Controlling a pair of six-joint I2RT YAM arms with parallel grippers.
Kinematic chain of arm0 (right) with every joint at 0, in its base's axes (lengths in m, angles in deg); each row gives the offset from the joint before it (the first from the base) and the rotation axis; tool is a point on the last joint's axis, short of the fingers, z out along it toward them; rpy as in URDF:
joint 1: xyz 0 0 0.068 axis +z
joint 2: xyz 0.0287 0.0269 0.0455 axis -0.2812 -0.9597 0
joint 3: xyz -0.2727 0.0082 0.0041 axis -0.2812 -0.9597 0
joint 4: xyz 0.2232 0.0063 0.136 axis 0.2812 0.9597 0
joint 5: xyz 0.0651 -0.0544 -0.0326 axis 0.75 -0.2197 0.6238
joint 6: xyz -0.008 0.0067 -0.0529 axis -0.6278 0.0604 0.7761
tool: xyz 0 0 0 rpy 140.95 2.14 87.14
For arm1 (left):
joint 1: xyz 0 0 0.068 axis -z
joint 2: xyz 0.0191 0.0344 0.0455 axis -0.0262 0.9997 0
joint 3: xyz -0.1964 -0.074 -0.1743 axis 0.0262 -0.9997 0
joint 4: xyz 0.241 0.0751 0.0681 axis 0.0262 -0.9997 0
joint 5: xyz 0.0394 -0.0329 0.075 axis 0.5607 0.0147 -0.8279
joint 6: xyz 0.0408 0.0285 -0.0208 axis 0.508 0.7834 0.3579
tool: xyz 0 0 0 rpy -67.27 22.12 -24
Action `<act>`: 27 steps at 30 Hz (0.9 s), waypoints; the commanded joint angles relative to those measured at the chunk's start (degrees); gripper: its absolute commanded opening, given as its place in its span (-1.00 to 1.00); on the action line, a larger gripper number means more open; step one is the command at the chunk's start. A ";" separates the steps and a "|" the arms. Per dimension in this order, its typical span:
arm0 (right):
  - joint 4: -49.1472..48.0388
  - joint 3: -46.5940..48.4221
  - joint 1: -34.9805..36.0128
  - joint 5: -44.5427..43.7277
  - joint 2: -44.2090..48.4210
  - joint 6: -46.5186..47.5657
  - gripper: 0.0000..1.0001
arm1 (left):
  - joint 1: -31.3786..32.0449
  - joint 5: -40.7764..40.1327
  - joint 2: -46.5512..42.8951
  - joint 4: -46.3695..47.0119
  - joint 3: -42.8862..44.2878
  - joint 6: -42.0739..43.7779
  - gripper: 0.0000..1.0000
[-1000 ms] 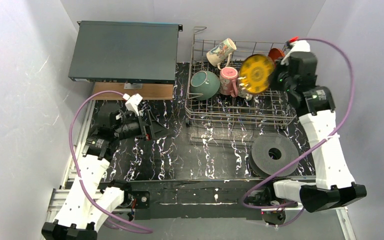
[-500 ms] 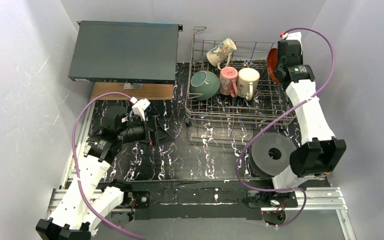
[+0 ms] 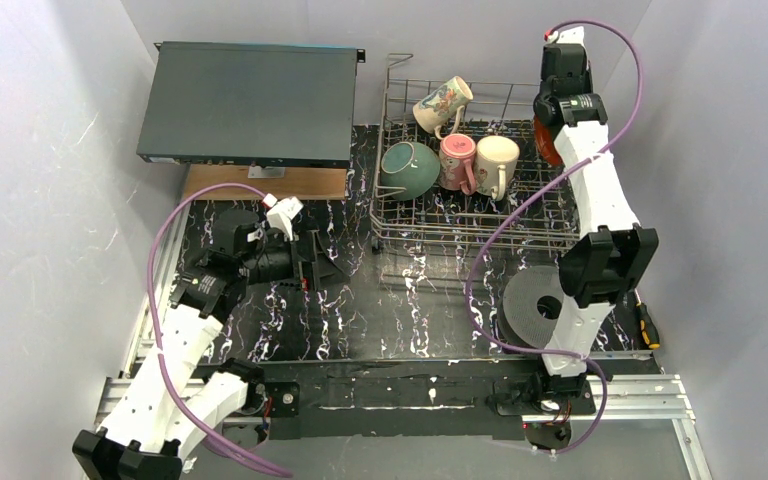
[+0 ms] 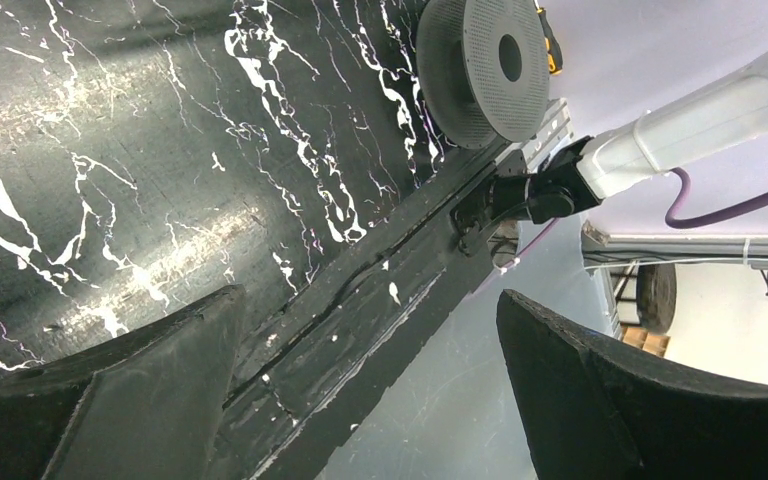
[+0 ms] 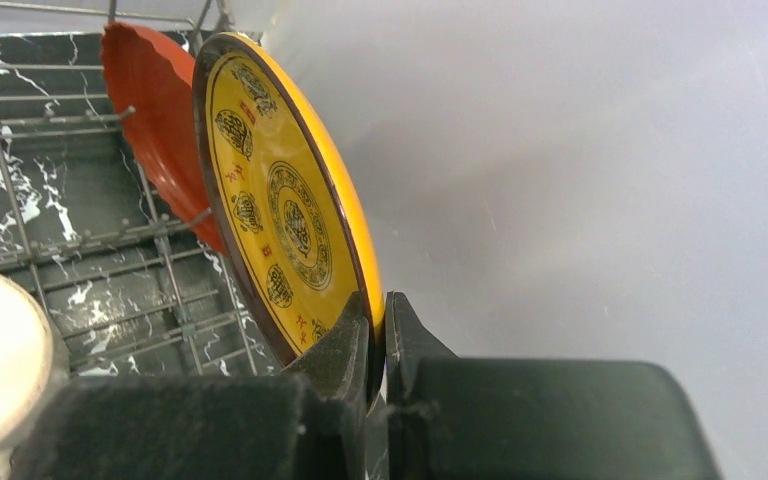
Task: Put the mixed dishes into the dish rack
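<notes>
Yellow dish, probably slick and brittle: my right fingers are pinching its rim; left fingers hanging spread.

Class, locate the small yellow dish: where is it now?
In the right wrist view, the small yellow dish is held on edge, rim pinched in the right gripper, beside the red-orange plate at the far right end of the silver wire dish rack.

You have open room in the near rows of the rack; the bowl, pink mug and white mug block the middle.
</notes>
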 commanded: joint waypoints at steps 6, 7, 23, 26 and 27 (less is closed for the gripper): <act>-5.12 7.28 0.49 3.29 -6.14 1.67 -0.97 | 0.16 -1.58 0.84 0.29 1.90 -1.35 0.92; -5.23 7.31 0.44 4.08 -6.66 1.68 -0.97 | 0.16 -1.64 0.97 0.53 1.84 -1.58 0.92; -8.95 8.29 0.66 2.45 -13.99 3.67 -0.97 | 0.16 -1.63 4.08 1.55 3.63 -2.13 0.92; -9.57 9.51 0.66 -0.71 -15.28 3.23 -0.97 | 0.16 -1.62 4.34 1.68 3.65 -2.24 0.92; -9.39 10.19 0.71 -1.90 -15.80 2.71 -0.97 | 0.23 -1.62 4.39 1.72 3.67 -2.28 0.92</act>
